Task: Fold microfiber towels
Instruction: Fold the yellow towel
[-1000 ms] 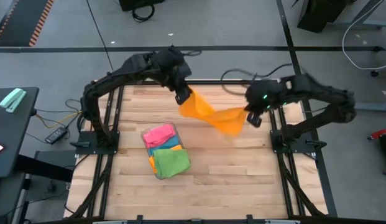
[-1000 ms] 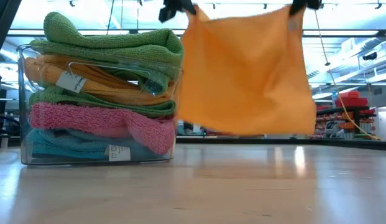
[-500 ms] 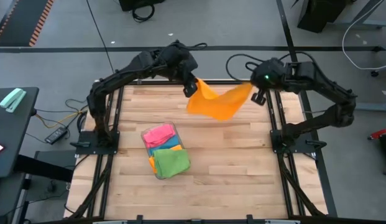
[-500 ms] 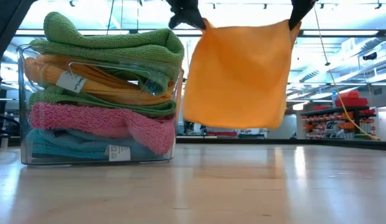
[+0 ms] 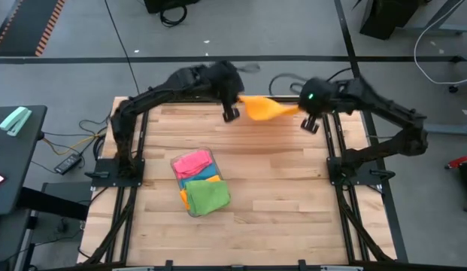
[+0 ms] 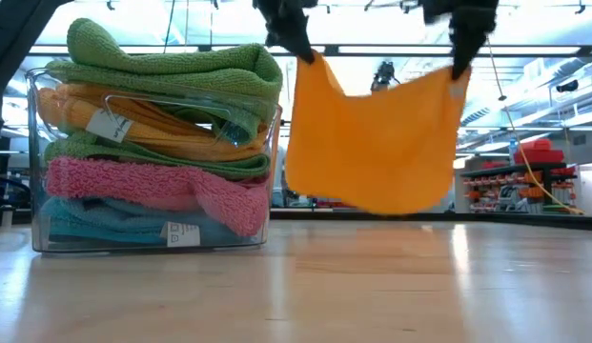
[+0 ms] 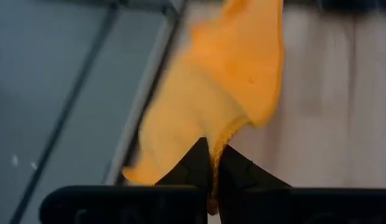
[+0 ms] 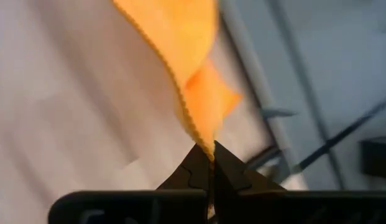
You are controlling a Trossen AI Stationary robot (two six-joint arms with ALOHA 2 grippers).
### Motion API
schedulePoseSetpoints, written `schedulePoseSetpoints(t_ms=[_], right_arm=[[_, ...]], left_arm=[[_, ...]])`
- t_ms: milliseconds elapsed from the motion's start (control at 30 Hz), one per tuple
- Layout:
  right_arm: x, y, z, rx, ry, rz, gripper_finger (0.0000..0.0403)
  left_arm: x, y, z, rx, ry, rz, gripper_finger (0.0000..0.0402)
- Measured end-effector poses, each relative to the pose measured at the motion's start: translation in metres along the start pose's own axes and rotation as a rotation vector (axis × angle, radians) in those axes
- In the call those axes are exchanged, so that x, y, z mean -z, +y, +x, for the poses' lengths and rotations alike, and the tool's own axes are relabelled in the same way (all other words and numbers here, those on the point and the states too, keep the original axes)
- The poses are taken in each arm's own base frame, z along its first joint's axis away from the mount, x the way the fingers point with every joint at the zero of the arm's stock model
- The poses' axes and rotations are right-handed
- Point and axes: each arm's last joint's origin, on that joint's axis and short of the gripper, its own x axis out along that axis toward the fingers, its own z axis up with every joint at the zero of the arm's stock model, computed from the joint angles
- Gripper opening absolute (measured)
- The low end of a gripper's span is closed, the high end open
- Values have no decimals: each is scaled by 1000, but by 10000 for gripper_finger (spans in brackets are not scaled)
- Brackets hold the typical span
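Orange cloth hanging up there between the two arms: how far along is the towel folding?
Done: folded towels are stacked in the clear tray. In hand: the left gripper and right gripper each pinch a top corner of the orange towel, which hangs unfolded above the table. Left: laying it down, folding and stacking it.

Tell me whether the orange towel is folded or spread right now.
Spread, not folded: the orange towel hangs as one open sheet, clear of the table, its top corners pinched by the left gripper and right gripper.

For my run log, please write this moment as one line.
left gripper: shut on orange towel corner | right gripper: shut on other corner | towel: hanging above table | clear tray: stacked towels
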Motion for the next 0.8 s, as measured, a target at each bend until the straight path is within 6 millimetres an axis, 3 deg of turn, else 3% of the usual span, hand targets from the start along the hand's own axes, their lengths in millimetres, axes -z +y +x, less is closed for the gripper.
schedulePoseSetpoints(t_ms=[167,333,533,800], right_arm=[[16,40,39,-147,135,-62,6],[33,76,59,-257,202,-112,9],[51,108,72,-351,259,-111,11],[68,126,75,-498,356,-173,12]], left_arm=[[12,-43,25,126,183,54,7],[24,-89,48,223,327,143,22],[32,-135,64,280,378,240,27],[40,-174,80,326,403,314,13]])
